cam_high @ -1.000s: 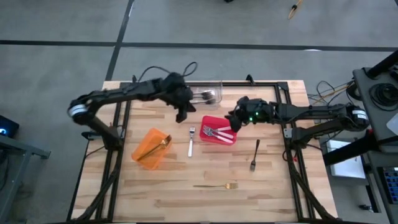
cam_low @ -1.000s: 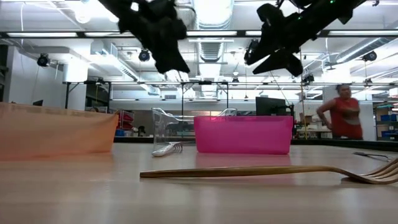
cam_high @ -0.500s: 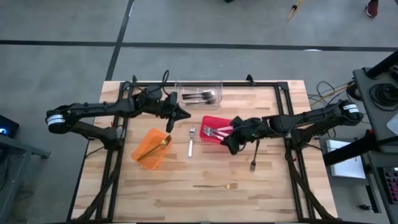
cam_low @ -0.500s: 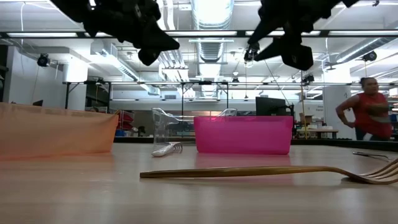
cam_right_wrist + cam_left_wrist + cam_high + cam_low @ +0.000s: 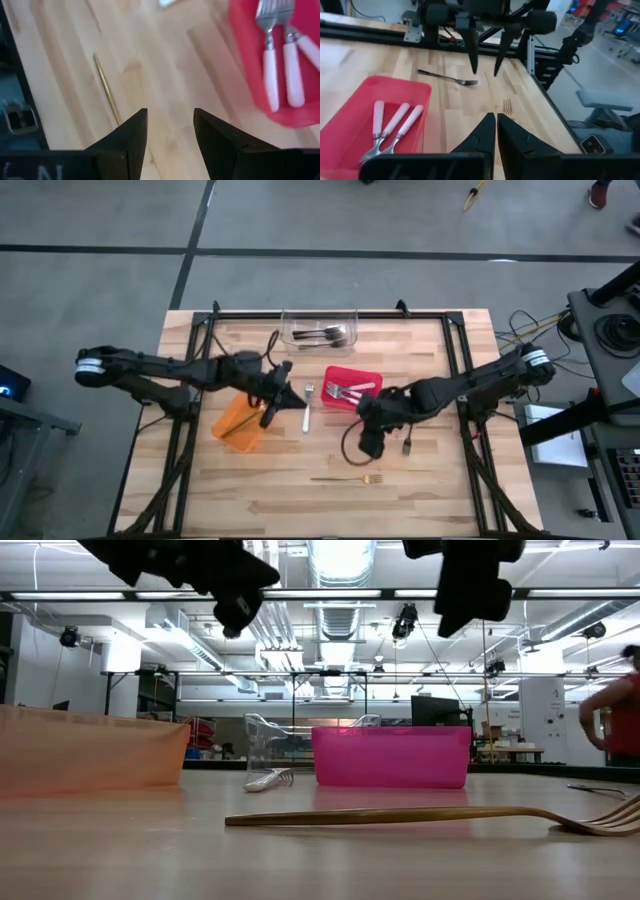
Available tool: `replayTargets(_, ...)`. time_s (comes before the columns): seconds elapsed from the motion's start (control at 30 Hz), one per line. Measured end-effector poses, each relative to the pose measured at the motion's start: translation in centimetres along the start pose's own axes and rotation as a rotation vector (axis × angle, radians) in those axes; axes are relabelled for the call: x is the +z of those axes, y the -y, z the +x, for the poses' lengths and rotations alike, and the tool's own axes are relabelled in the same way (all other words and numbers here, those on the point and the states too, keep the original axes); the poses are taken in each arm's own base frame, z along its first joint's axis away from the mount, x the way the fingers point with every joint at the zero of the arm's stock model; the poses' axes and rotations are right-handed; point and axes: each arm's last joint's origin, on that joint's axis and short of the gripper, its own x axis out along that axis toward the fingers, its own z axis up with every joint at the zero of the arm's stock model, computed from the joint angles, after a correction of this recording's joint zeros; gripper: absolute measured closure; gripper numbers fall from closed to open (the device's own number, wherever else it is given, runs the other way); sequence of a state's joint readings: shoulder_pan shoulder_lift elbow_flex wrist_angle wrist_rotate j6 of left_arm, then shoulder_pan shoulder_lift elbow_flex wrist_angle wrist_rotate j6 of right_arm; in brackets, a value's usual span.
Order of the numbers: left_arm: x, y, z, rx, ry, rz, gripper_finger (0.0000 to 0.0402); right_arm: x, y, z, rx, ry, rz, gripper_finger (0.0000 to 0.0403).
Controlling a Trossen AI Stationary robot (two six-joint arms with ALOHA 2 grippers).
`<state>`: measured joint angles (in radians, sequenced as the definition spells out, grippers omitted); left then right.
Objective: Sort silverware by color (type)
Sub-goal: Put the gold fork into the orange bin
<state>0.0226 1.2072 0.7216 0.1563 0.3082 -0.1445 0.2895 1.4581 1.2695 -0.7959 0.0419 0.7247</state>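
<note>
**Ana:** High view first, from the big things down. The wooden table (image 5: 250, 490) carries three bins: the clear bin (image 5: 320, 326) at the far edge with dark utensils inside, the red bin (image 5: 368, 377) in the middle with white-handled forks, and the orange bin (image 5: 236, 423) on the left side with one gold piece in it.

**Ben:** And the arms?

**Ana:** The right gripper (image 5: 367, 446) hangs over bare wood on the near side of the red bin, its fingers spread apart and holding nothing. The left gripper (image 5: 292, 398) is between the orange bin and the silver fork (image 5: 308, 408), with its jaws pressed together and empty.

**Ben:** Which piece is the next one, in your opinion?

**Ana:** I think the gold fork (image 5: 347, 478). It lies just beyond the right gripper, toward the near edge of the table. Its long axis runs left to right across the table, tines to the right. In the right wrist view the thin gold handle (image 5: 106, 90) shows ahead of the open fingers and a little to one side.

**Ben:** So the right arm is nearer than the left?

**Ana:** Yes, clearly nearer. The black fork (image 5: 410, 429) is also close to it, on its right, lying nearly front to back.

**Ben:** Is there enough room?

**Ana:** Around the gold fork there is only bare wood; the near edge is not close. The frame rail (image 5: 470, 450) stands well to the right.
</note>
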Motion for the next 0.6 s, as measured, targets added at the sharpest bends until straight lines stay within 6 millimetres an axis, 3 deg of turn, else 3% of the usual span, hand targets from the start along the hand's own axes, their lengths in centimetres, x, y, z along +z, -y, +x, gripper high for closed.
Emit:
replayTargets(0.37,-1.1,6.6,1.4,0.115,0.047,0.070,0.0401,-4.4,-4.6,2.5,-0.009,-0.117,-0.215,0.0252)
replayTargets(0.6,-2.2,9.4,3.5,0.051,0.121,0.022,0.0401,-7.3,-6.6,3.0,-0.042,-0.116,-0.299,0.0252)
